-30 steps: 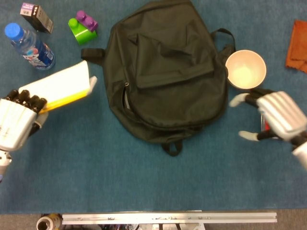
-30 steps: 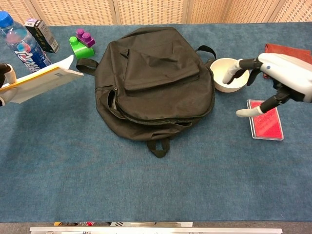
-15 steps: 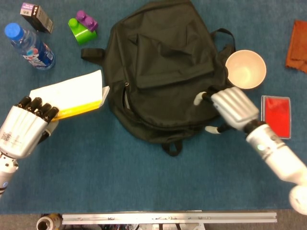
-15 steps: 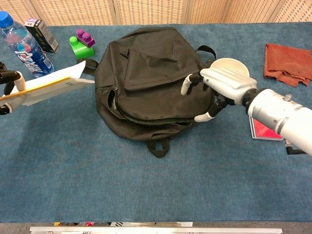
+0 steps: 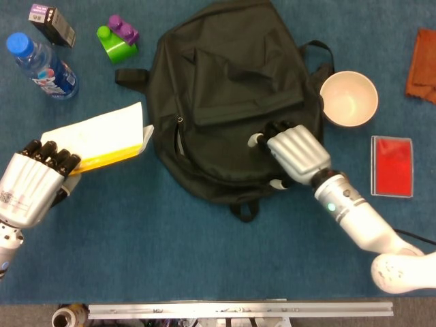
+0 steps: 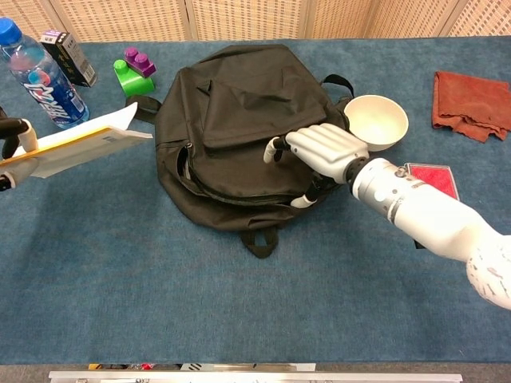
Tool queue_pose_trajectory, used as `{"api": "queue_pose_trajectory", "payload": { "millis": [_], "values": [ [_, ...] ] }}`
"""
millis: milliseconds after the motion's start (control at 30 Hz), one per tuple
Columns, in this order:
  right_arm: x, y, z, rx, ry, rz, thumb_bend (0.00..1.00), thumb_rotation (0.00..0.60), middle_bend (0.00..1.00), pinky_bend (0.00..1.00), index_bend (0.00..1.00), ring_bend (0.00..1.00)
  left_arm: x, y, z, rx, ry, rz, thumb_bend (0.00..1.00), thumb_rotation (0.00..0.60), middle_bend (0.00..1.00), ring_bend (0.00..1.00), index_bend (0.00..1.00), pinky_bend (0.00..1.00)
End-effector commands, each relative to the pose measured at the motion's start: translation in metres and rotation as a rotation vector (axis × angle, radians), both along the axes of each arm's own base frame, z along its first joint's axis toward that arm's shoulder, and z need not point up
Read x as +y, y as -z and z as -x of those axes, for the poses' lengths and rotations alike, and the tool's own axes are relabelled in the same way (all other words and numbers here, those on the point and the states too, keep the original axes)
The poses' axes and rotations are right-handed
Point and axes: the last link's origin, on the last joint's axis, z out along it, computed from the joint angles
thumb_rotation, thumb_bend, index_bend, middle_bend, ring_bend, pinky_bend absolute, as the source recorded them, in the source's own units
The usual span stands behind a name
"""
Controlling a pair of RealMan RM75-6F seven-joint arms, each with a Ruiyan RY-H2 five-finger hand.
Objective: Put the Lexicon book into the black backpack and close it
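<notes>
Your left hand (image 5: 30, 187) grips the Lexicon book (image 5: 99, 135) by its near-left end, holding it just left of the black backpack (image 5: 231, 88). Book: white cover, yellow spine edge, tilted. Backpack lies flat, zipper partly open on its left side. Your right hand (image 5: 293, 151) is at the backpack's right front, by the main zipper, fingers curled onto the fabric; can't tell if it's gripping.

Tilted book (image 5: 99, 138) beside black backpack (image 5: 231, 75)
</notes>
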Motion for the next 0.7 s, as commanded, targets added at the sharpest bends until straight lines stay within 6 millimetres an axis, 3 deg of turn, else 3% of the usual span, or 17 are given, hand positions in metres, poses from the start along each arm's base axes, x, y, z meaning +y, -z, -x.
{"api": "queue_pose_trajectory", "payload": {
  "millis": [33, 133, 367, 533, 633, 700],
  "values": [
    [-0.001, 0.006, -0.004, 0.018, -0.014, 0.013, 0.09, 0.6, 0.3, 0.22, 0.29, 0.17, 0.0, 0.0, 0.001, 0.001, -0.003, 0.002, 0.34, 0.6, 0.69, 0.53, 0.76, 0.6],
    [-0.004, 0.012, -0.01, 0.024, -0.016, 0.026, 0.11, 0.6, 0.3, 0.22, 0.29, 0.17, 0.0, -0.001, 0.001, 0.0, -0.006, 0.0, 0.34, 0.6, 0.69, 0.53, 0.76, 0.6],
    [-0.018, 0.024, -0.023, 0.051, -0.007, 0.055, 0.51, 0.6, 0.32, 0.24, 0.29, 0.18, -0.001, -0.005, 0.002, -0.011, -0.005, -0.006, 0.34, 0.6, 0.69, 0.53, 0.76, 0.6],
    [-0.027, 0.028, -0.03, 0.06, 0.009, 0.076, 0.73, 0.6, 0.41, 0.42, 0.37, 0.28, 0.0, -0.006, 0.002, -0.016, -0.003, -0.003, 0.34, 0.6, 0.69, 0.53, 0.76, 0.6],
    [-0.035, 0.028, -0.032, 0.05, 0.03, 0.101, 0.86, 0.6, 0.5, 0.64, 0.52, 0.41, 0.001, -0.007, 0.003, -0.024, 0.003, 0.0, 0.34, 0.6, 0.69, 0.53, 0.76, 0.6],
    [-0.04, 0.027, -0.034, 0.027, 0.061, 0.111, 0.94, 0.6, 0.55, 0.73, 0.6, 0.48, 0.002, -0.006, 0.003, -0.025, 0.01, 0.009, 0.34, 0.6, 0.69, 0.53, 0.76, 0.6]
  ]
}}
